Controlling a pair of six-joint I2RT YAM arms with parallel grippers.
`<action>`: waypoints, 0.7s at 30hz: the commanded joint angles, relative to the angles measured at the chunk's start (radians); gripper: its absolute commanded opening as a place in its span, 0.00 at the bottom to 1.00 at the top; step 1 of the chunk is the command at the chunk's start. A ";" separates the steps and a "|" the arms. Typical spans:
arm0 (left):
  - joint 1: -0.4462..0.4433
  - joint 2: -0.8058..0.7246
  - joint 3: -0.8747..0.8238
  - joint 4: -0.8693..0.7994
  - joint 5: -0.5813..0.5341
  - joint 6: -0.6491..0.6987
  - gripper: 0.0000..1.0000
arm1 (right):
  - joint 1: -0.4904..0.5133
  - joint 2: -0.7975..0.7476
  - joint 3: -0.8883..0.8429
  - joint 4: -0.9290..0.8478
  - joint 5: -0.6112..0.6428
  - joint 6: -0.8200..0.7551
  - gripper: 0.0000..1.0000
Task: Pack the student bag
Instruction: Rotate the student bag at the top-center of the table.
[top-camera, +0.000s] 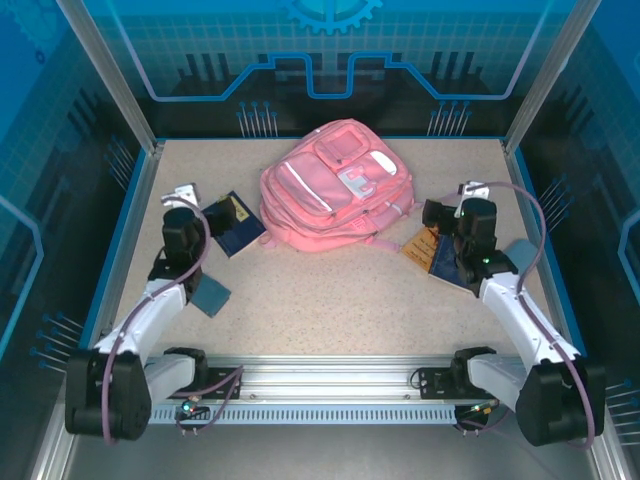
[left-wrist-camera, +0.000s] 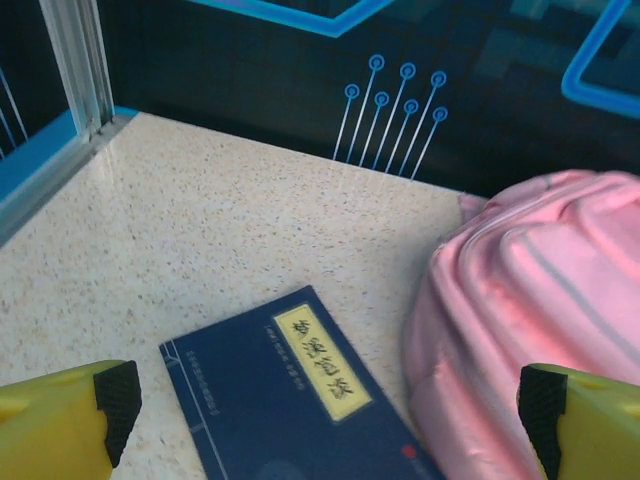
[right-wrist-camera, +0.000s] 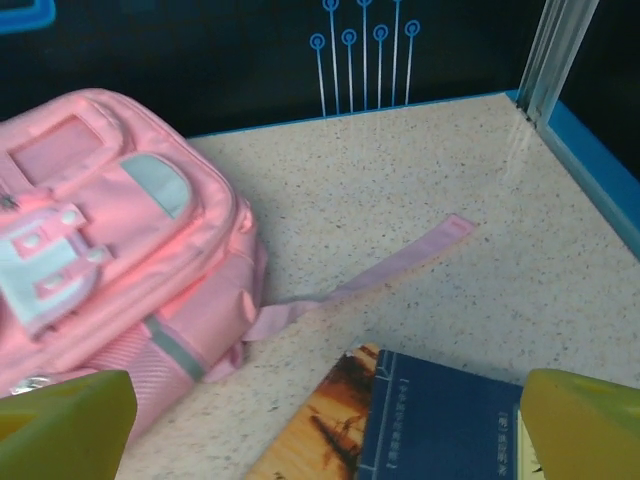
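Starting at the near edge, a metal rail (top-camera: 320, 385) carries the bases of both arms, which reach forward over the speckled bench (top-camera: 330, 315). Beside the left arm a flat grey-blue piece (top-camera: 210, 295) lies on the bench. Further in, the left hand (left-wrist-camera: 330, 405) is spread wide and holds nothing, its yellow fingers (left-wrist-camera: 60, 415) with black pads standing either side of a dark blue book (left-wrist-camera: 300, 400) that has a yellow title label. That book lies flat just left of the backpack (top-camera: 335, 185). On the other side the right hand (right-wrist-camera: 325, 425) is spread wide too and empty, above a second dark blue book (right-wrist-camera: 450, 425) lying partly over an orange-brown one. A loose pink strap (right-wrist-camera: 400, 265) runs from the backpack across the bench just beyond this book. The backpack lies in the far middle of the bench, between the two hands, with its front pockets and pale trim facing up. Behind it stands the dark back wall with blue line patterns.
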 joint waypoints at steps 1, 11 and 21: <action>0.000 -0.078 0.118 -0.404 0.051 -0.195 0.99 | 0.021 0.019 0.109 -0.371 -0.146 0.178 1.00; 0.000 -0.152 0.253 -0.682 0.275 -0.196 0.99 | 0.318 0.322 0.326 -0.448 -0.226 0.315 1.00; -0.001 -0.153 0.222 -0.651 0.365 -0.193 0.99 | 0.522 0.788 0.755 -0.436 -0.224 0.298 0.98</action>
